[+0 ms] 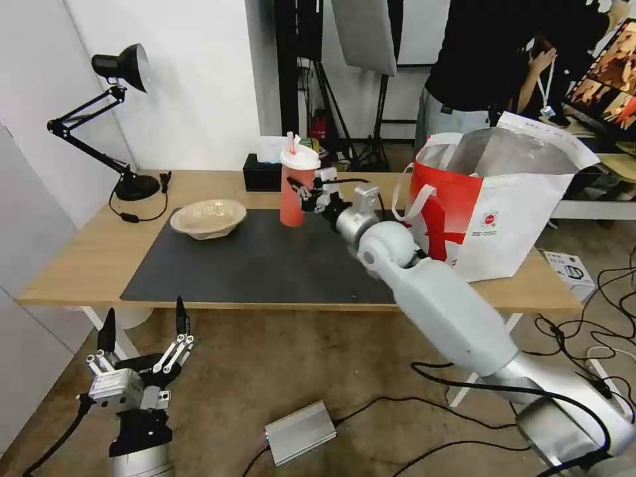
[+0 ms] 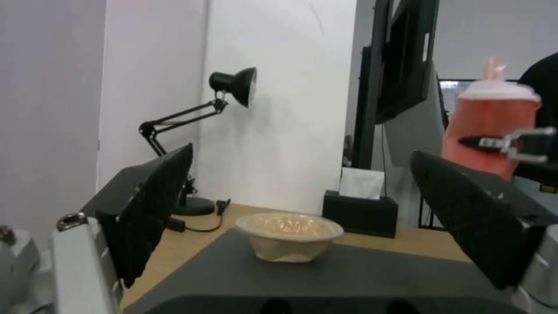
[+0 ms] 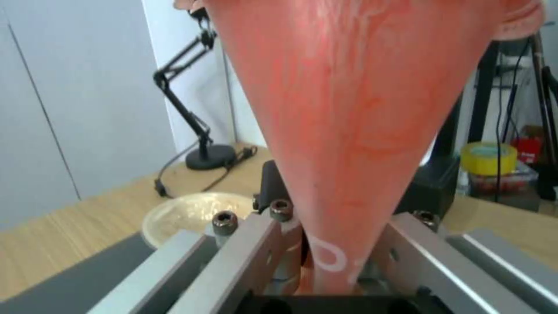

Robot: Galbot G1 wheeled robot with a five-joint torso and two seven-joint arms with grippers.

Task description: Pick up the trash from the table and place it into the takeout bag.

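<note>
Above table height, closest to the head camera, the left gripper [image 1: 144, 321] hangs in front of the table's near edge with its two black fingers spread wide and nothing between them. On the carpet lies a small silver box [image 1: 300, 432] with cables running off.

Over the table [image 1: 79, 265], the right arm stretches forward, and the right gripper [image 1: 306, 193] is clamped around the red cup [image 1: 295, 189] with its white lid; in the right wrist view the cup's tapered body [image 3: 355, 131] sits squarely between the metal jaws. From the head view the cup is over the back edge of the dark grey mat [image 1: 265, 262]; its base is clear of the mat.

On the mat's left rear corner rests the shallow beige pulp bowl [image 1: 207, 218], upright and well apart from the cup. Behind the cup stands the black tissue box [image 1: 262, 173], and the black desk lamp [image 1: 109, 112] occupies the far left corner.

At the table's right end stands the white-and-red takeout bag [image 1: 493, 199], mouth open, silver foil lining showing, white loop handles drooping on the side nearest the cup.
</note>
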